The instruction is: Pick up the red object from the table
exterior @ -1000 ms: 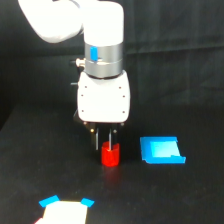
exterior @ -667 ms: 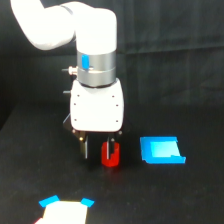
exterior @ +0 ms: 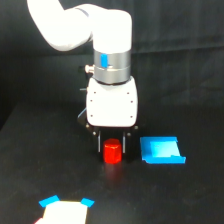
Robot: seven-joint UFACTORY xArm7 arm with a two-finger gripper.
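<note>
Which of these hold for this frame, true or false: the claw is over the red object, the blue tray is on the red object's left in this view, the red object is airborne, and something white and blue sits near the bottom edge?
1. The claw straddles the red object. True.
2. The blue tray lies to the exterior view's left of the red object. False: it lies to the right.
3. The red object hangs well above the table. False: it looks to be resting on it.
4. A white-and-blue piece sits near the bottom edge. True.

A blue tray (exterior: 161, 150) lies flat. Well away from the tray, low down, sits a white piece (exterior: 64, 213) with blue corners.
</note>
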